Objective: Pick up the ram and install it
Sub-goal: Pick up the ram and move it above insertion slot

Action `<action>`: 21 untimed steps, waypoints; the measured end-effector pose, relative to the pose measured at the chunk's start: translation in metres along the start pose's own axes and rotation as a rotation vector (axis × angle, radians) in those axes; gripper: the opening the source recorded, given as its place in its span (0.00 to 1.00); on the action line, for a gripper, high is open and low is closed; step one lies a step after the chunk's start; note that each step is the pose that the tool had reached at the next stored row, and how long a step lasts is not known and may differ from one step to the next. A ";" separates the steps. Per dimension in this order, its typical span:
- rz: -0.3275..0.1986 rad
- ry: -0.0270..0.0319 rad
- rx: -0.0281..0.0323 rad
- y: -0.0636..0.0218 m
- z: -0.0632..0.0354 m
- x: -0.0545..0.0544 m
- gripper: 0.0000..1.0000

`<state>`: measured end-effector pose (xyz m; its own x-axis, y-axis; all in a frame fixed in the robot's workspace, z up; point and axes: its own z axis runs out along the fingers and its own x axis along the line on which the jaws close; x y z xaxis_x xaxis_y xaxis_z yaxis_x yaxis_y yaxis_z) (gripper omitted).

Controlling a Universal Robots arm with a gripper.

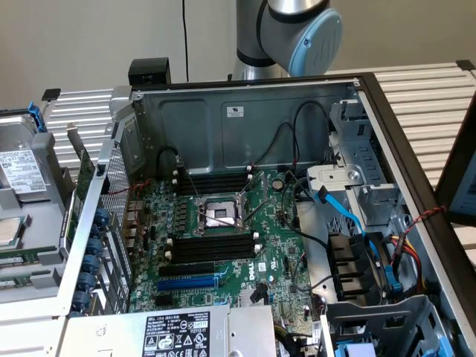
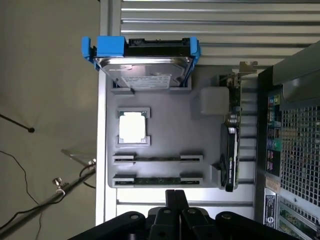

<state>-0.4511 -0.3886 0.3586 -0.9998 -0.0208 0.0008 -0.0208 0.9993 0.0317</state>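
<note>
Two ram sticks stand on edge in holders on a grey tray: one ram stick lies farther from my fingers, and the other ram stick is closest to them. My gripper hovers above the tray's edge just short of the nearer stick, black fingers pressed together with nothing between them. In the exterior view the green motherboard lies in the open case, with black memory slots on either side of the processor socket.
The tray also holds a hard drive in a blue caddy, a processor chip and a graphics card. The case wall stands beside the tray. Inside the case run black cables and a blue cable.
</note>
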 end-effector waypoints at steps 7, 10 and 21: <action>-0.128 0.0041 0.0001 0.0000 0.0008 0.000 0.11; -0.182 0.0058 0.0001 0.0000 0.0012 0.000 0.11; -0.383 0.0023 0.0018 -0.0001 0.0029 0.000 0.11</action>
<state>-0.4510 -0.3887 0.3558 -0.9197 -0.3926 -0.0085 -0.3927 0.9192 0.0284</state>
